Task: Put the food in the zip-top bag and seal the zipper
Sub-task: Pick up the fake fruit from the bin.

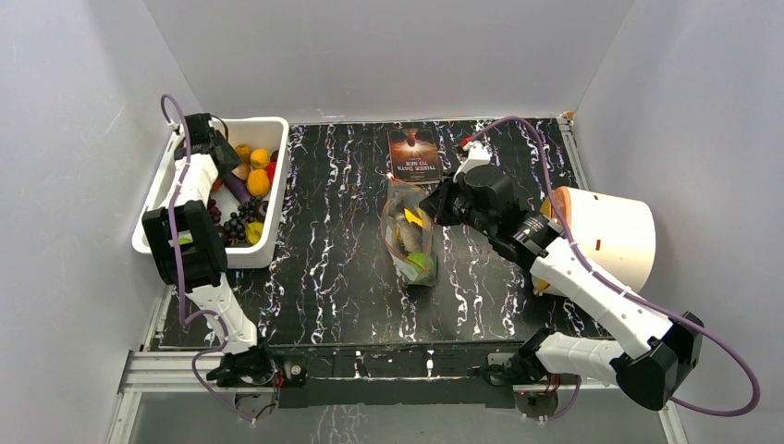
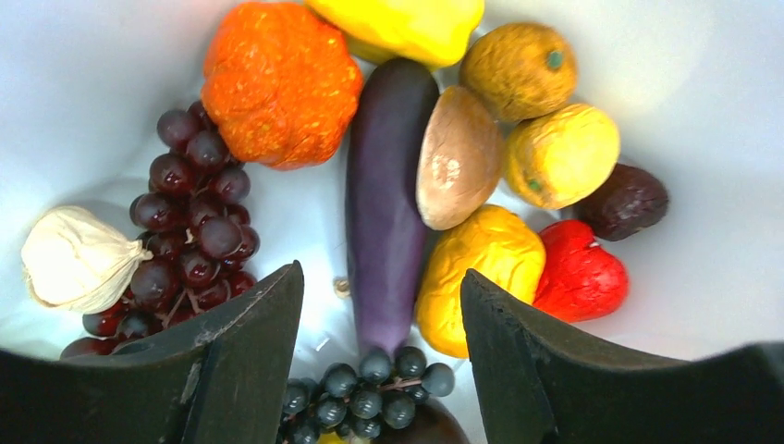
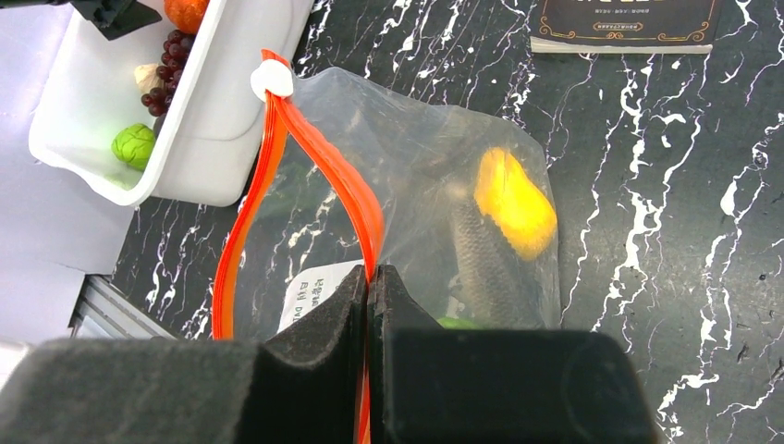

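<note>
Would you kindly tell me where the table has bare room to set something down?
Bare table lies between the white tub and the zip-top bag, and along the near edge before the bag. Crowded: the right side, with the right gripper clamping the zipper and a white cylinder; the book at the far edge.

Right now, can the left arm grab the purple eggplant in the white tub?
Probably yes. The left end effector hangs open right above the eggplant, and nothing covers it. A brown food piece leans against one side, and dark grapes crowd its near end.
</note>
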